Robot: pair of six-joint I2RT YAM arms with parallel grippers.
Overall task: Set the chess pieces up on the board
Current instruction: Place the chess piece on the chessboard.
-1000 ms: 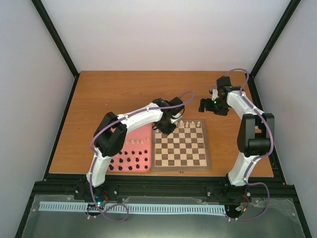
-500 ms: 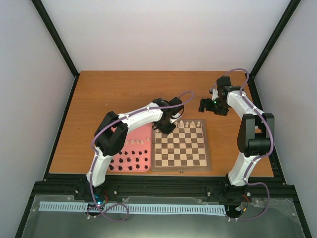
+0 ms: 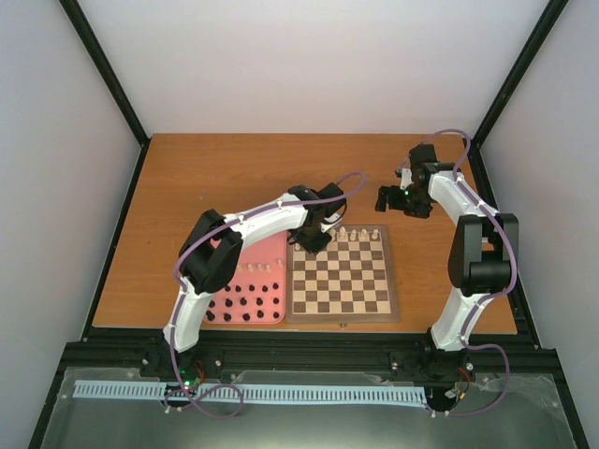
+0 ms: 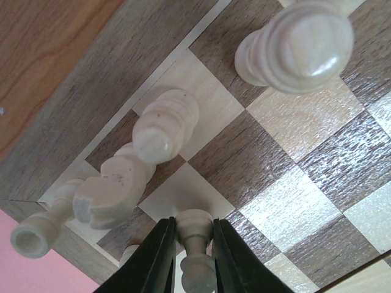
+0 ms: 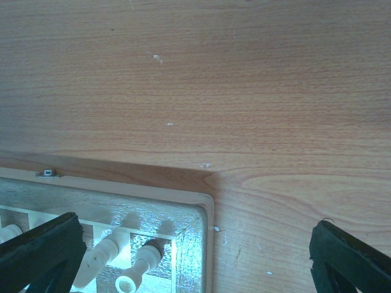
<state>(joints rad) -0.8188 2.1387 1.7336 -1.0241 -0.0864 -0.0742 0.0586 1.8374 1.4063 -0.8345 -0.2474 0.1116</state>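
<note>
The board [image 3: 346, 281] lies near the worktop's [image 3: 234, 178] front edge. At its far-left corner, I see my left end effector [image 4: 193, 223] slightly open around a cream pawn [image 4: 197, 271]. Just past the far-right corner, my right end effector [image 3: 388, 199] hangs spread wide over plain wood.

Robotics lab cell (white panel walls [image 3: 309, 65], black frame posts [image 3: 103, 70]) around a wooden table [image 3: 234, 168] with two arms [image 3: 253, 223]

The left arm [image 3: 251, 223] and right arm [image 3: 465, 204] have white shells, black joints, a looping purple cable [image 3: 348, 178] each, and black pincer fingers [image 4: 153, 264].
</note>
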